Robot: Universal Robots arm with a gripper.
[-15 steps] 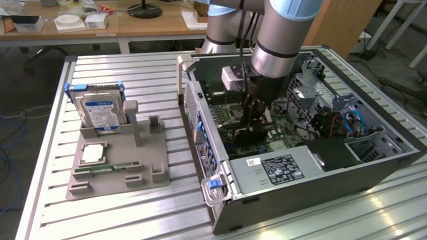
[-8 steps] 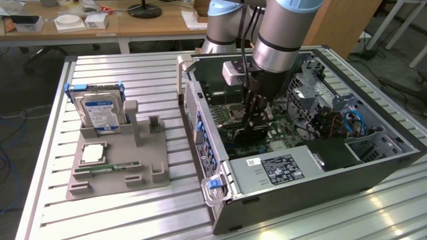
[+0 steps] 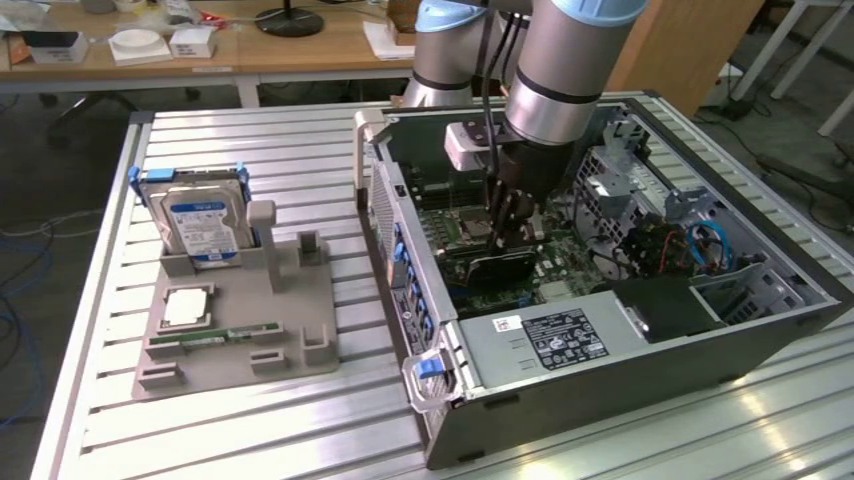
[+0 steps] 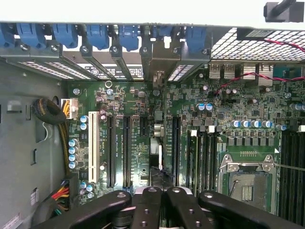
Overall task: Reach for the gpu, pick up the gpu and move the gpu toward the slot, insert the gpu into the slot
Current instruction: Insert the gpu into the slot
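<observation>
- The arm (image 3: 561, 70) reaches down into the open computer case (image 3: 747, 320), which lies on its side on a slatted metal table (image 3: 240, 140).
- The gripper (image 3: 507, 235) is low over the motherboard (image 3: 561, 270), near the middle of the case.
- The gpu (image 3: 497, 268) hangs edge-down under the gripper: a dark flat card, upright, with its lower edge right at the board.
- In the wrist view the gpu (image 4: 156, 148) shows edge-on as a thin strip running from the rear bracket area down toward the gripper (image 4: 159, 205), between the long black slots (image 4: 126, 150).
- The fingers (image 4: 145, 210) are drawn close together around the card's top edge; the jaws look clamped on the gpu.
- Whether the card's edge is fully seated in its slot I cannot tell; it lines up along a slot position.
- Blue clips (image 4: 97, 36) line the rear edge of the case above the slots.
- An empty processor socket (image 4: 248, 183) sits beside the memory slots (image 4: 205, 157).
- A grey power supply (image 3: 554, 335) with a black label fills the near end of the case.
- On the exterior view's left, a grey holder tray (image 3: 234, 345) stands well apart from the case.
- The tray carries a hard drive (image 3: 198, 225) with a blue label standing upright, a processor (image 3: 184, 307) lying flat, and a green memory stick (image 3: 214, 338) lying flat.
- A wooden desk (image 3: 267, 50) with white boxes stands behind the table.
</observation>
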